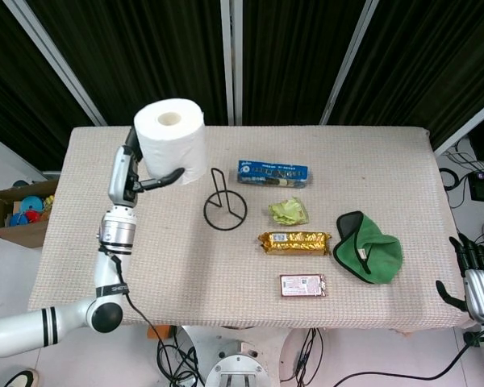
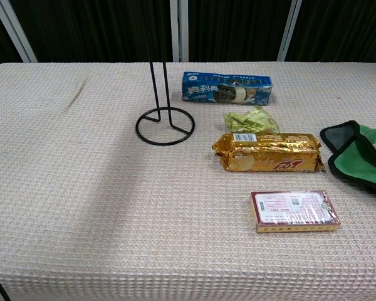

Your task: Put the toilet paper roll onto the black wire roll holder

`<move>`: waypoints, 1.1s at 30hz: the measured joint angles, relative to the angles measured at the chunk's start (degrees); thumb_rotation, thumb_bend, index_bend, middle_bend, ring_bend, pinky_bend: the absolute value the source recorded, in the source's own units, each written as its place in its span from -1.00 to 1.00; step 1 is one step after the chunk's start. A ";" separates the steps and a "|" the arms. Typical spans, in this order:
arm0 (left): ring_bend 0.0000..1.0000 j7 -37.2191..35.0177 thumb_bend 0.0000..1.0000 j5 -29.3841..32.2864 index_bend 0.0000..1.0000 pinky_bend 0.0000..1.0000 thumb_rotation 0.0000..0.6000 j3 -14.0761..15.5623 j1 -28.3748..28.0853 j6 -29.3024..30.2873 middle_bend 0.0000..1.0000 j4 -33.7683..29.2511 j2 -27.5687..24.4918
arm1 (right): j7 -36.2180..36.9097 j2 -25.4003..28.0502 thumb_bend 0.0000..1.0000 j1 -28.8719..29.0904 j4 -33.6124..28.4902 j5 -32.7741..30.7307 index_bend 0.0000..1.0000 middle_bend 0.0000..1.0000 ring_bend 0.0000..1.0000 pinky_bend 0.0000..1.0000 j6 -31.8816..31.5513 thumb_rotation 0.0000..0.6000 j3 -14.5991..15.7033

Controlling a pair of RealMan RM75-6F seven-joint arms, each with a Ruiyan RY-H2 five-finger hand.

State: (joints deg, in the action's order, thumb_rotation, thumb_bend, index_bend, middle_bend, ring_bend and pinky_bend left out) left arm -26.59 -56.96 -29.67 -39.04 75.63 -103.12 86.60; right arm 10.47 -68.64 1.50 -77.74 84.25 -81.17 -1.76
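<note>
Left robot hand [image 1: 133, 173] gripped the toilet paper roll [image 1: 171, 140] upright, raised above the table [image 1: 145, 266], left of the black wire roll holder [image 1: 223, 205]. Right robot hand [image 1: 481, 282] hung off the table's right edge, holding nothing, fingers apart.

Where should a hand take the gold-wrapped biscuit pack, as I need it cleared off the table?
Grip the gold-wrapped biscuit pack across its narrow width at mid-length, coming from above. It lies flat and long, with open cloth in front for the fingers but the crumpled green item close behind; its crimped ends offer poor hold.
</note>
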 measured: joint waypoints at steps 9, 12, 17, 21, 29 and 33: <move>-0.21 0.67 -0.51 -6.07 -0.36 -0.21 1.00 2.29 -2.86 0.95 -0.16 10.48 8.74 | 1.06 0.43 -0.45 -0.13 0.67 -0.49 -1.00 -1.00 -1.00 -1.00 0.08 1.00 -0.25; -0.21 0.56 -0.51 -7.66 -0.36 -0.21 1.00 2.90 -3.65 1.29 -0.16 13.89 11.69 | 1.37 0.48 -0.45 -0.15 0.84 -0.54 -1.00 -1.00 -1.00 -1.00 0.12 1.00 -0.26; -0.21 -0.10 -0.54 -9.37 -0.36 -0.21 1.00 2.41 -5.28 1.63 -0.17 17.99 15.77 | 2.04 0.44 -0.45 -0.25 1.42 -0.75 -1.00 -1.00 -1.00 -1.00 0.28 1.00 -0.26; -0.22 -0.42 -0.54 -10.17 -0.37 -0.21 1.00 0.85 -6.53 1.85 -0.18 19.51 17.76 | 2.61 0.43 -0.45 -0.33 1.90 -0.89 -1.00 -1.00 -1.00 -1.00 0.27 1.00 -0.34; -0.22 -0.73 -0.55 -10.62 -0.37 -0.21 1.00 -0.64 -7.31 1.73 -0.18 21.85 19.30 | 3.58 0.30 -0.45 -0.53 2.91 -1.21 -1.00 -1.00 -1.00 -1.00 0.47 1.00 -0.37; -0.22 -0.92 -0.55 -10.68 -0.37 -0.21 1.00 -1.54 -7.23 1.79 -0.18 22.26 19.27 | 3.86 0.32 -0.45 -0.59 3.14 -1.40 -1.00 -1.00 -1.00 -1.00 0.52 1.00 -0.49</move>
State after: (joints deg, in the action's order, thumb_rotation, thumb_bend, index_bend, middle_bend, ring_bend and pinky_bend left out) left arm -27.51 -67.64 -31.20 -46.27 77.41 -80.86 105.87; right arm 14.33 -68.32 0.91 -74.60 82.85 -80.65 -2.24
